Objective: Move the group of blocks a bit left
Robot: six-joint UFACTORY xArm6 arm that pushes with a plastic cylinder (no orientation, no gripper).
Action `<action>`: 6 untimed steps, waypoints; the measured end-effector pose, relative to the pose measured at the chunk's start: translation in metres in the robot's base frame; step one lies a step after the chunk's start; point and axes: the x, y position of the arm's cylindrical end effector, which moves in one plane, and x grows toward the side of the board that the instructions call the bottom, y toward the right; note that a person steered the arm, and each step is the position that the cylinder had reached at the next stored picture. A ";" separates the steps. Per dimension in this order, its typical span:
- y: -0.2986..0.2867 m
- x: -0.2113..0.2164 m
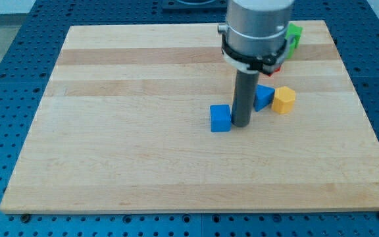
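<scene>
My tip [241,124] rests on the wooden board [130,131], touching or almost touching the right side of a blue cube [220,118]. A second blue block [264,97], shape unclear and partly hidden by the rod, lies just to the right of the rod. A yellow block [283,100], roughly hexagonal, sits next to it on the right. A green block [293,38] lies near the board's top right, partly hidden behind the arm. A sliver of a red block [274,68] shows under the arm's body.
The board lies on a blue perforated table [5,79] that surrounds it on all sides. The arm's grey cylindrical body [255,29] hangs over the board's upper right and hides part of it.
</scene>
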 end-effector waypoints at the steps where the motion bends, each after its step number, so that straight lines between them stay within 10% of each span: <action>1: 0.042 0.014; 3: 0.137 0.008; 6: 0.117 -0.024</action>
